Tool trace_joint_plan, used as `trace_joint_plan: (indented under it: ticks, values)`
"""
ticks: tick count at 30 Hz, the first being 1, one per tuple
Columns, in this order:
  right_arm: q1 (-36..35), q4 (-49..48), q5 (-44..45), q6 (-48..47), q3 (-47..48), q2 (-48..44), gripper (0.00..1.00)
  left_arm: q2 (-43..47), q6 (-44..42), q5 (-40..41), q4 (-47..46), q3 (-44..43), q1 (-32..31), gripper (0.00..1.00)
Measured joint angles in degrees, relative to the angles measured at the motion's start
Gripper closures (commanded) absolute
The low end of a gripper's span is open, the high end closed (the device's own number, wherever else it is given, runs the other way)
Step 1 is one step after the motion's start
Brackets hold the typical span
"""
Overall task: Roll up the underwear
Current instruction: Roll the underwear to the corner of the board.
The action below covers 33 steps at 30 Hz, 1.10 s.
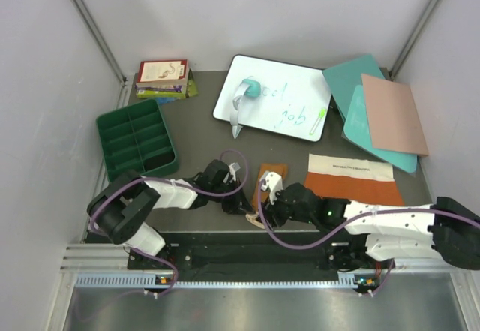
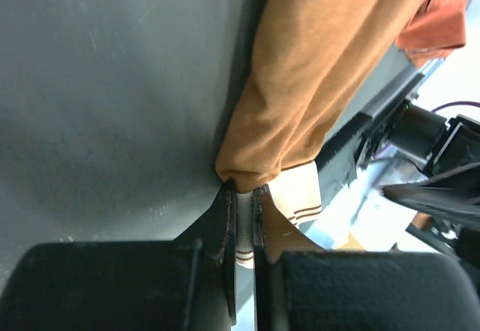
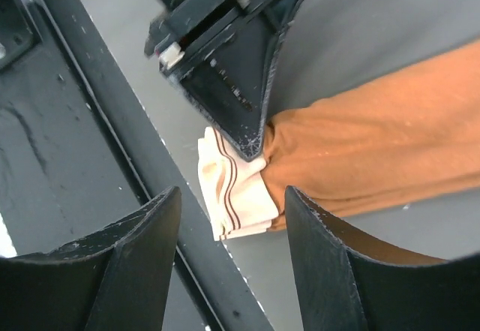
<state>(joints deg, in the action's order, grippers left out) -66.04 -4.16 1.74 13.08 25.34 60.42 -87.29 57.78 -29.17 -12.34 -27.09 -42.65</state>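
Pinching the mustard-tan briefs (image 2: 315,83) by the waistband (image 3: 225,188) in my left gripper (image 2: 240,190), my right gripper (image 3: 232,200) gaping alongside, I judged the thin fold could slip free.

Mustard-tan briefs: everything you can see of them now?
The mustard-tan cloth briefs are soft, matte fabric with a cream waistband bearing thin brown stripes. They lie bunched into a narrow strip on the dark grey table, waistband at its near edge. The left end effector is shut on the gathered cloth beside the waistband; the open right end effector brackets the waistband, contact unclear.
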Motion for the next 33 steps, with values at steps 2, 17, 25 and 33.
trace_joint_plan:
  ticks: [2, 17, 25, 33]
  values:
    - [-2.01, -0.28, 1.49, -0.13, 0.76, 2.91, 0.42, -0.92, -0.07, -2.14, 1.42, -0.79, 0.76, 1.0]
    - [-8.28, 0.35, 5.81, -0.09, 7.45, 14.88, 0.41, -3.3, -0.92, -10.54, 8.13, -2.03, 5.46, 1.0]
    - [-11.5, 3.06, 9.46, 0.68, 10.88, 19.39, 0.41, -4.15, -0.94, -12.04, 9.25, -2.45, 6.32, 1.0]
    - [-13.73, 6.73, 13.88, 1.68, 12.72, 24.61, 0.43, -4.26, -0.94, -12.35, 9.62, -2.6, 6.73, 1.0]
